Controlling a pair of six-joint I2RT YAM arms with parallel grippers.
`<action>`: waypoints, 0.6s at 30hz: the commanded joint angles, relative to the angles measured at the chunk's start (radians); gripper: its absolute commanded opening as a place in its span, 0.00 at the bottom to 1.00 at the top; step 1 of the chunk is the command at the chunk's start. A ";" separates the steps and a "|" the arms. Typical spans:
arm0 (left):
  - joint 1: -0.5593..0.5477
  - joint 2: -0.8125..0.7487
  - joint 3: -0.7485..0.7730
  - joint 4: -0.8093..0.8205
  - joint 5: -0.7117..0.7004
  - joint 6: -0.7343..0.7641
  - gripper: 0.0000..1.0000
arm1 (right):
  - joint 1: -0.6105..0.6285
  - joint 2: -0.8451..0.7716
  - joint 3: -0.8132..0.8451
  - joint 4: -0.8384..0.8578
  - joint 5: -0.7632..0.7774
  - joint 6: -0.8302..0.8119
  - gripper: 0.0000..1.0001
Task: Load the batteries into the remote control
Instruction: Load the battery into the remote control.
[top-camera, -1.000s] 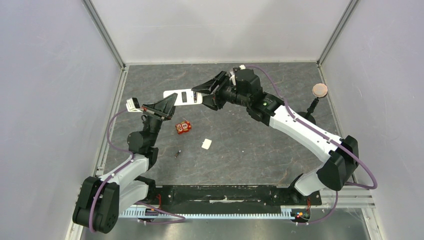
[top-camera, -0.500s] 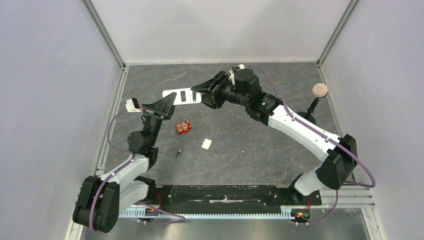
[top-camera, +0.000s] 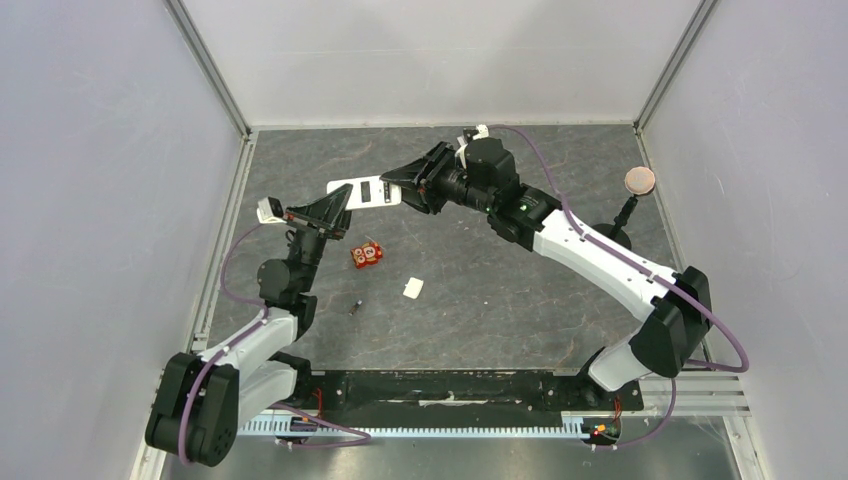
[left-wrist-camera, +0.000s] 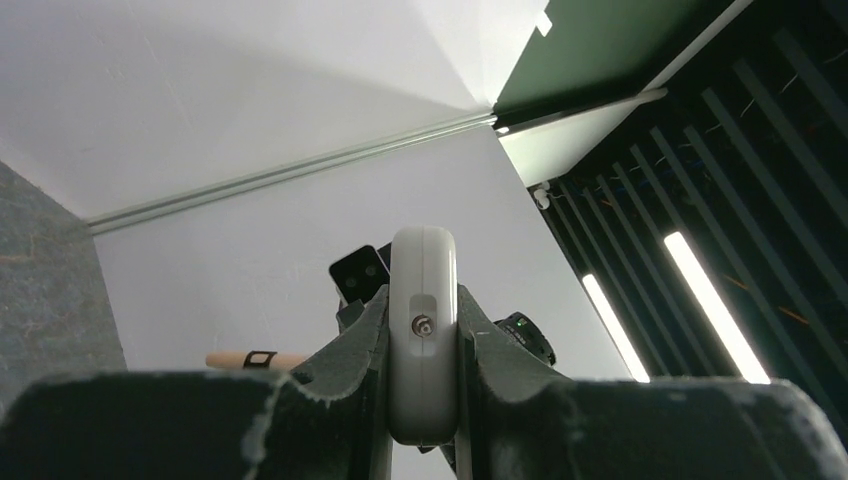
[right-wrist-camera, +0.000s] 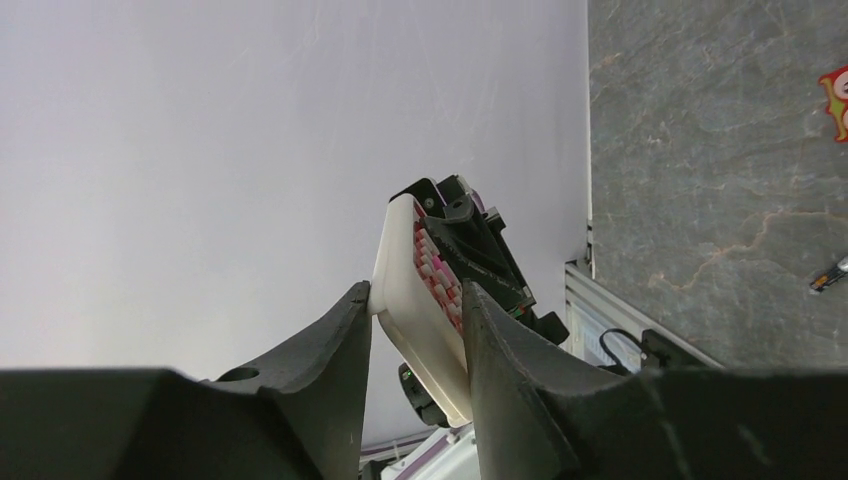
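Observation:
The remote control (top-camera: 365, 191) is a slim white bar with its plain back and dark slot facing up, held above the table at the back. My left gripper (top-camera: 343, 203) is shut on its left end, and in the left wrist view the remote (left-wrist-camera: 423, 335) sits end-on between the fingers. My right gripper (top-camera: 398, 186) is closing on its right end. In the right wrist view the remote (right-wrist-camera: 420, 300) lies tilted between the fingers, red and white buttons showing. A red pack of batteries (top-camera: 366, 255) lies on the table below it and also shows in the right wrist view (right-wrist-camera: 835, 100).
A small white square cover piece (top-camera: 413, 288) lies on the grey table right of the pack. A small dark item (top-camera: 354, 304) lies nearer the left arm. A round tan disc on a black stand (top-camera: 639, 181) stands at the right edge. White walls enclose the table.
The right arm has shifted slightly left, closing in on the remote's right end. The left arm and remote have barely moved.

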 joint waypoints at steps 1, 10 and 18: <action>-0.003 -0.047 0.065 0.031 -0.059 -0.116 0.02 | 0.033 0.025 0.015 -0.103 0.003 -0.084 0.36; -0.002 -0.130 0.095 -0.121 -0.096 -0.227 0.02 | 0.052 0.017 -0.006 -0.151 0.069 -0.212 0.33; -0.002 -0.167 0.102 -0.199 -0.178 -0.328 0.02 | 0.082 0.003 -0.017 -0.185 0.139 -0.349 0.32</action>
